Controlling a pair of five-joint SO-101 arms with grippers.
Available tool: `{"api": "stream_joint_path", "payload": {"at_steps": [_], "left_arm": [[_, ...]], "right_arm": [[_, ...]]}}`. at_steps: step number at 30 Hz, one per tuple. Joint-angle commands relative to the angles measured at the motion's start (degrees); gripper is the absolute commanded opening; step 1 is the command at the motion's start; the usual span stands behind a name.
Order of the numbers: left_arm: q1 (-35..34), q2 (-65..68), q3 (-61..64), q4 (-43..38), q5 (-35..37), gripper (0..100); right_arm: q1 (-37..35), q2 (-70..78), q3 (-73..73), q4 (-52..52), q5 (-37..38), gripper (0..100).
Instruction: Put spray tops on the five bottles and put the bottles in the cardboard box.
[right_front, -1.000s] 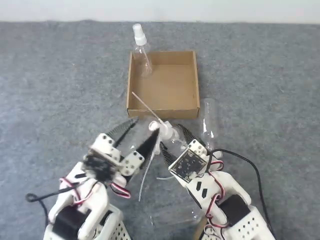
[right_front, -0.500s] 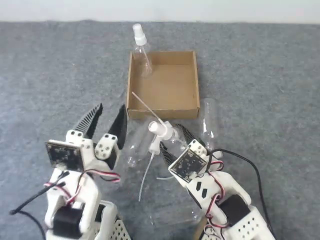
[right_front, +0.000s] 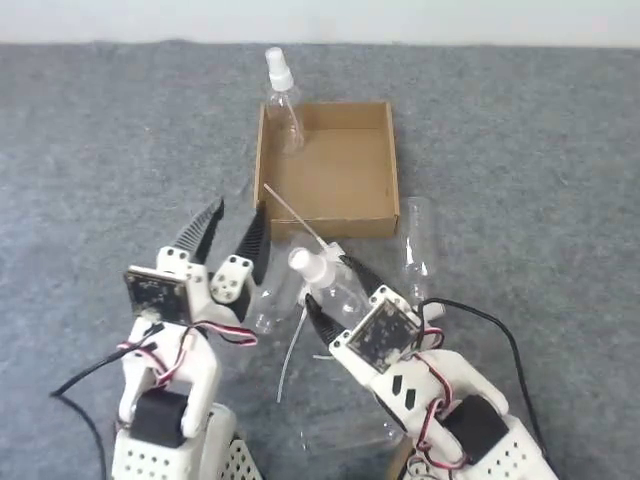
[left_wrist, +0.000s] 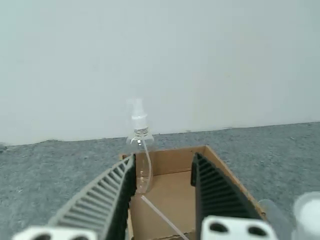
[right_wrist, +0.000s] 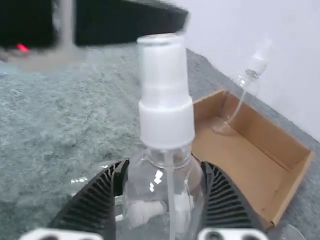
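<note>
Bottle (right_front: 347, 293) held in right gripper (right_front: 328, 281) — tilted, spray top (right_front: 308, 266) toward cardboard box (right_front: 372, 226)

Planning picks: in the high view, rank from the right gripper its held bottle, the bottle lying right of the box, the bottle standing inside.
1. Held bottle, in its grasp.
2. Lying bottle, right of the box.
3. Standing bottle, box's far-left corner.

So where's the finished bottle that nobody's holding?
In the high view, the capped bottle stands upright inside the cardboard box, in its far left corner.
</note>
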Motion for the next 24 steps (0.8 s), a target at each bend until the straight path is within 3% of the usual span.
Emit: {"api": "stream_joint_path", "payload": {"at_steps": [1,11,24], "left_arm": [[4.13,-0.7,0.04,-1.76,0.09,17],[15.21,-0.79,0.4,3.25,-9.76,17],[16.18,-0.79,0.4,3.96,-10.73,17]], "right_arm": [[-0.84,-1.8,-4.4,0.13,-0.53,8.0],[-0.84,-1.71,-3.87,0.13,-0.53,8.0],[-0.48,-1.71,-3.87,0.13,-0.53,8.0]]}}
